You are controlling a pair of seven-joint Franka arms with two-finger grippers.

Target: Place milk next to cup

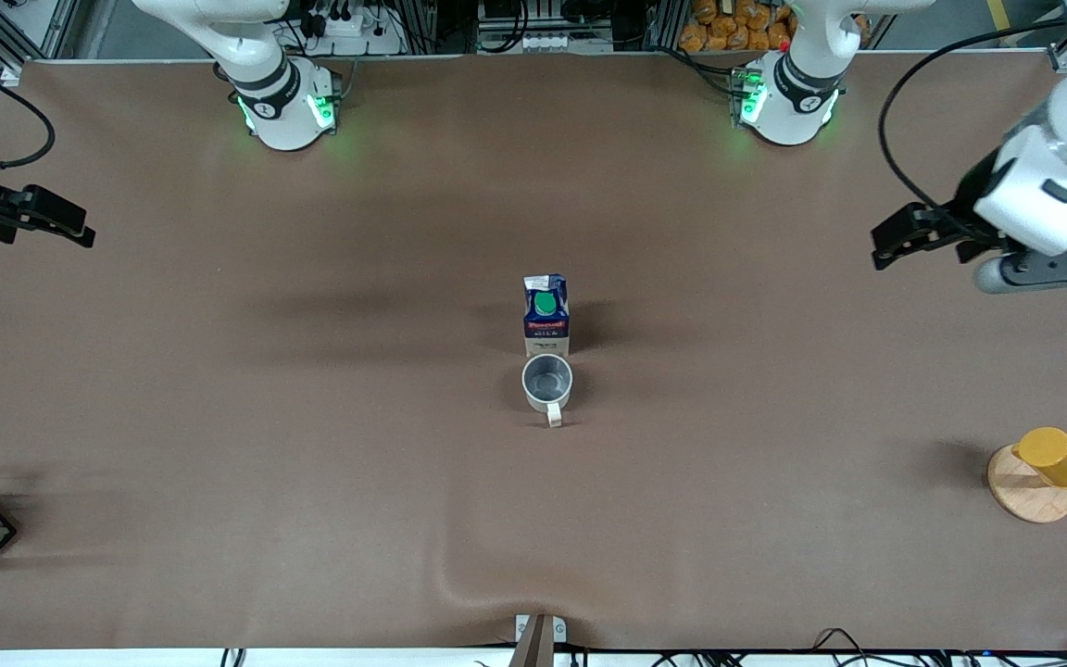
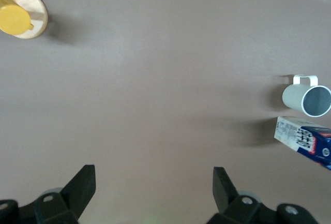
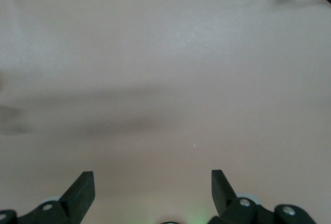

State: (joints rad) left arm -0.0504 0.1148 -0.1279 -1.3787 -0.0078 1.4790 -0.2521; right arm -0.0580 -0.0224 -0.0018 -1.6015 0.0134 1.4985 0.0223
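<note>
On the brown table [image 1: 311, 445], milk [image 1: 546, 315] touches cup [image 1: 547, 382]; both grippers' jaws hang spread, holding nothing.

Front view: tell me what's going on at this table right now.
Nothing is being handled. The small dark-blue milk carton with a green cap stands upright mid-table, right beside the pale beige-grey mug, which sits nearer the front camera. The left gripper hangs over the left arm's end of the table, fingers open and empty. The right gripper waits likewise, open, over the right arm's end.
</note>
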